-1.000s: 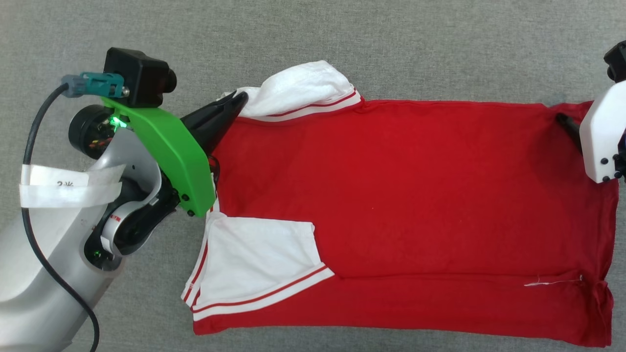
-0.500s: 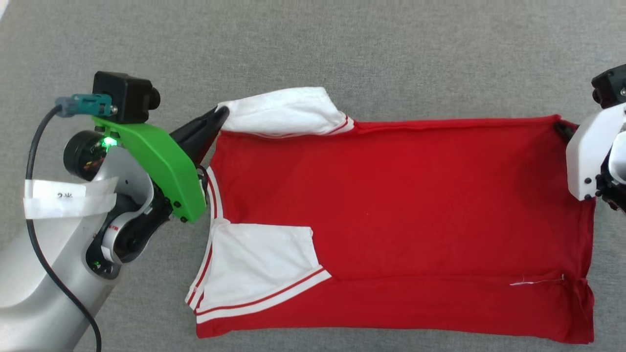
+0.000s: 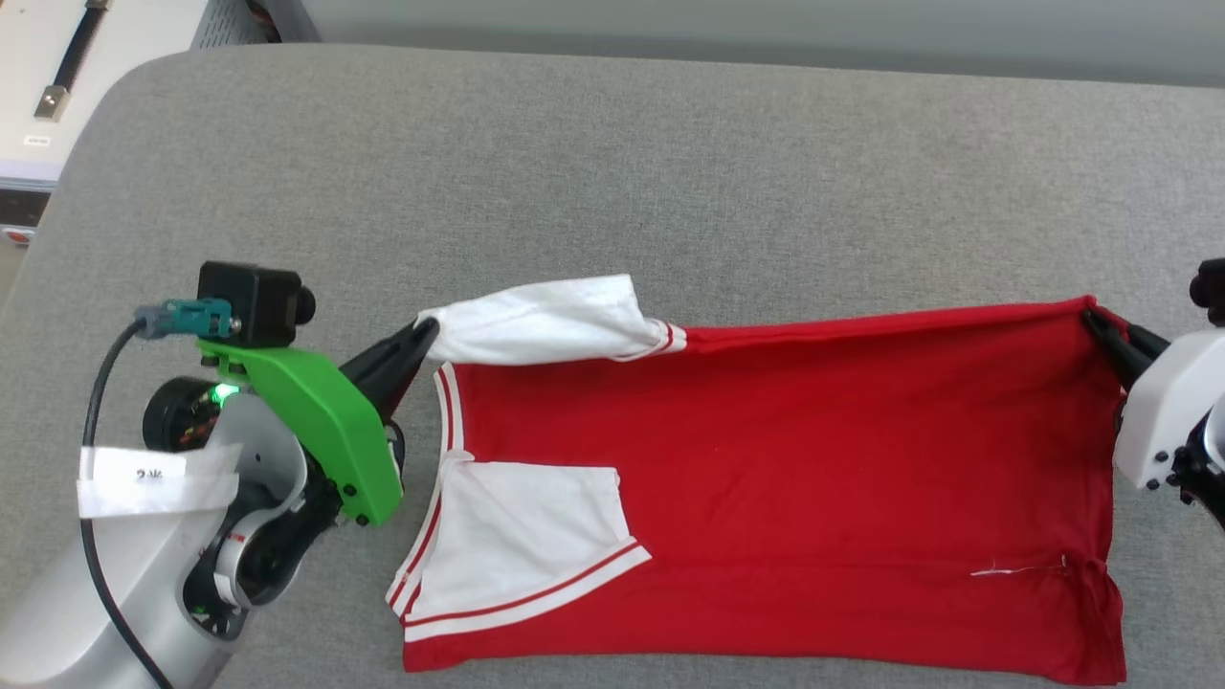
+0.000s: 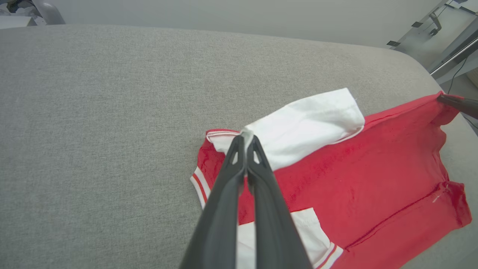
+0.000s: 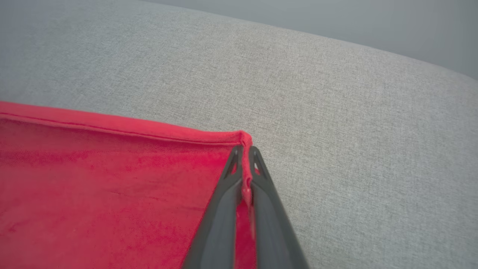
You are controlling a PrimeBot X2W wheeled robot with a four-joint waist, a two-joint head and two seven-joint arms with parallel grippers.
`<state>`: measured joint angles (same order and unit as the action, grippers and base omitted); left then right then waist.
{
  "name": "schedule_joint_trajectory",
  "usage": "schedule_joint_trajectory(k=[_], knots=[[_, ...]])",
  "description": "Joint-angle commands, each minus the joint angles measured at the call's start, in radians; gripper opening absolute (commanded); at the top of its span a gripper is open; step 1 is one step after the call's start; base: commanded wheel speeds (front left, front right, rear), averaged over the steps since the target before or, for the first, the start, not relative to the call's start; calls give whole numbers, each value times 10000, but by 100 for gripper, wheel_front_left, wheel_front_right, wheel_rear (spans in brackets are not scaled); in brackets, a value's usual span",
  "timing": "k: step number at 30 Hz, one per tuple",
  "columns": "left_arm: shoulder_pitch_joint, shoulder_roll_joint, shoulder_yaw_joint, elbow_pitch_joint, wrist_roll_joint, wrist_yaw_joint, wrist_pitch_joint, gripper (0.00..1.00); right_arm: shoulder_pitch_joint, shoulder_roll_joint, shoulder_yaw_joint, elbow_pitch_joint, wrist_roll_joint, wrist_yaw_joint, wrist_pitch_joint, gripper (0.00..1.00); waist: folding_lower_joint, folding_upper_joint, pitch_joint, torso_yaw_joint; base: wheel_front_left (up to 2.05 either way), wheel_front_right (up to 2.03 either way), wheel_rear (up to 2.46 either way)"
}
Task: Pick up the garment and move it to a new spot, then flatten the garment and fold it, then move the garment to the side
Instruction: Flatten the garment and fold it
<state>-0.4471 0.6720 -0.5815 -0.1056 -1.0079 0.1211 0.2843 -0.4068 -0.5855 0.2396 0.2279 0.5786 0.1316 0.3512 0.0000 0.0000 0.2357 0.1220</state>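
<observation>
The garment (image 3: 785, 478), a red T-shirt with white striped-trim sleeves, hangs stretched sideways between both grippers over a grey padded surface, plain side up; no lettering shows. My left gripper (image 3: 428, 332) is shut on the far white sleeve's shoulder corner (image 4: 244, 135). My right gripper (image 3: 1093, 318) is shut on the far hem corner (image 5: 244, 144). The far edge is lifted taut; the near edge and the near sleeve (image 3: 522, 541) lie lower toward the bottom of the head view.
The grey cushion (image 3: 612, 191) spreads beyond the shirt, with a rounded corner at the far left. White furniture (image 3: 57, 77) stands past that corner. A metal frame (image 4: 448, 45) shows beyond the cushion's edge in the left wrist view.
The head camera has tilted, so the cushion's far edge is now in view. My left gripper keeps its hold and my right gripper has shut on the hem corner; the far edge of the shirt is raised tauter and the far sleeve is pulled flatter.
</observation>
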Motion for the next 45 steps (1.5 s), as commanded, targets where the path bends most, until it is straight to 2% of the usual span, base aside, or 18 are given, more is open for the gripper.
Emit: schedule_joint_trajectory(k=[1,8,17,23,33,34,35,36,37,38,42,45], knots=[[352,142,-18,-69,-114,89,-89,0,317,-70,3,-112,79,-9,-226,0,0,0,-331,95,0,0,0],[1493,523,-295,-464,-247,304,48,0,1618,-318,181,-706,336,-9,-977,0,0,0,-693,181,0,0,0],[2595,836,-804,-669,-420,405,391,0,3231,-753,489,-1524,457,-9,-1054,0,0,0,-941,134,0,0,0],[2786,819,-1337,-85,-209,300,713,0,3691,-1188,1047,-1782,305,-9,-867,0,0,0,-996,7,0,0,0],[2508,311,-1783,1100,155,-143,532,0,3550,-1594,1752,-1446,-153,-9,-590,1,0,0,-893,-113,0,0,0],[2471,279,-1822,1236,200,-192,510,0,3534,-1568,1828,-1395,-186,-9,-593,16,0,0,-876,-117,0,0,0],[2443,256,-1855,1340,246,-225,492,0,3524,-1522,1887,-1370,-165,-9,-599,42,0,0,-861,-119,0,0,0],[2411,225,-1894,1464,306,-257,461,0,3514,-1461,1941,-1348,-122,-9,-602,100,0,0,-842,-124,0,0,0],[2390,199,-1927,1554,354,-281,434,43,3499,-1433,1979,-1333,-115,-9,-602,100,0,0,-831,-127,0,0,0],[2366,161,-1956,1654,405,-309,385,100,3478,-1423,2037,-1324,-119,-9,-614,100,0,0,-832,-128,0,0,0],[2414,-167,-1884,1869,230,-432,58,100,3476,-1369,2113,-1284,46,-9,-712,100,0,0,-1090,-119,0,0,0],[2395,-241,-1755,1893,305,-446,-362,100,3520,-1273,1775,-1659,556,-9,-621,100,0,0,-1411,-131,0,0,0]])
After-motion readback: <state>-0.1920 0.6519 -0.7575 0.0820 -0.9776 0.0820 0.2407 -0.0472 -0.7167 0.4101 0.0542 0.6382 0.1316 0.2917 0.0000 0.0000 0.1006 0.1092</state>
